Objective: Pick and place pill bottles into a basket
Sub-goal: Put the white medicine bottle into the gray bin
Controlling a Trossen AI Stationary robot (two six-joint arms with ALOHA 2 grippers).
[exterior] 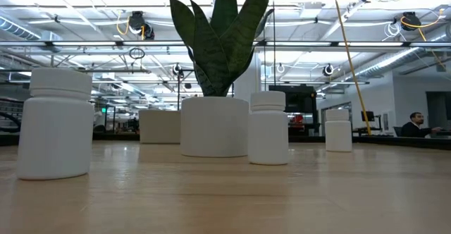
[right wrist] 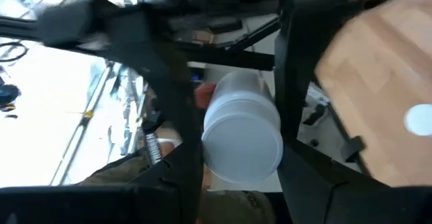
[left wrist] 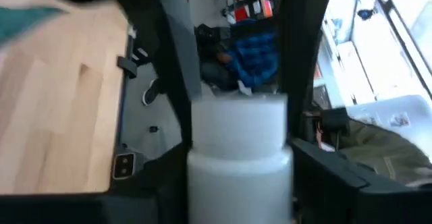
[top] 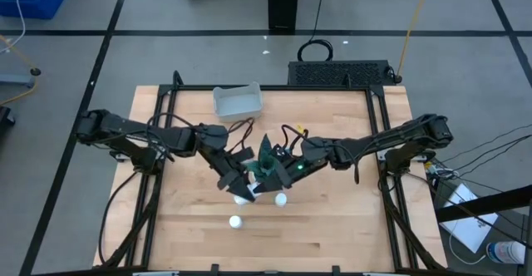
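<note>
My left gripper [top: 239, 189] and my right gripper [top: 279, 189] meet at the table's middle, on either side of the plant. Both are at the same small white pill bottle: the left one is open around it, the right one is shut on it. In the high view this white bottle shows between the grippers' tips [top: 241, 199] [top: 281, 199]. Another bottle [top: 236, 222] stands on its base nearer the front edge. The pale basket [top: 238, 101] sits at the far side. The low view shows three standing bottles [exterior: 268, 128] and no gripper. My left gripper has the bottle between its two open fingers [left wrist: 177, 96]. The bottle is off the table. My right gripper pinches the same bottle by the round sides [right wrist: 223, 96] between the two fingers [right wrist: 181, 116]. One round end [right wrist: 243, 143] faces the wrist camera. It is off the table.
The green plant in its white pot [top: 266, 166] stands right between the two grippers. Another bottle [right wrist: 418, 119] shows on the wood in the right wrist view. Black frame rails [top: 154, 143] run along the table's left and right sides.
</note>
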